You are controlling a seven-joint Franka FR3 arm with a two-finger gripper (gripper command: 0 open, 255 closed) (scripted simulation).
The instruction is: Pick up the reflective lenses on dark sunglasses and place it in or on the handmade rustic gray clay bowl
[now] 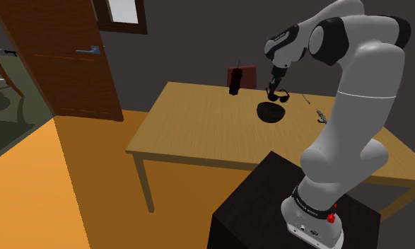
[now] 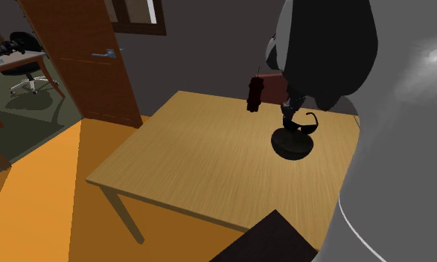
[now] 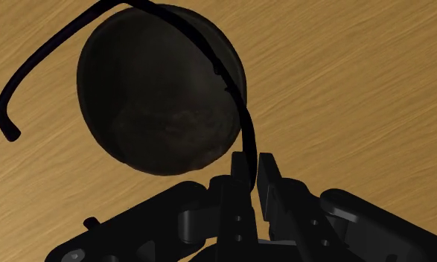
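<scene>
- Over the far side of the wooden table [image 1: 199, 127], my gripper [image 1: 273, 90] hangs just above the bowl [image 1: 271, 112], with the sunglasses [image 1: 278, 95] pinched between its fingers.
- In the wrist view, my gripper [image 3: 252, 167] is closed narrow on one thin temple arm of the sunglasses [image 3: 248, 134]. The other arm curves out past the left side of the bowl [image 3: 157, 97].
- I judge this to be the placing step: the glasses are held in the air, not yet in the bowl.
- To do it well, I should lower slowly and straight down.
- Because I hold only one arm, the frame hangs off-centre, so the dangling lenses should be lined up over the bowl rather than my fingers.
- I should let go only once the frame rests inside the bowl or across its rim, so that it does not tip out onto the table.
- The sunglasses are dark all over, with a slim black frame, dark lenses and a hooked arm tip.
- The bowl is round, dark and mottled inside, and it stands near the table's far edge.
</scene>
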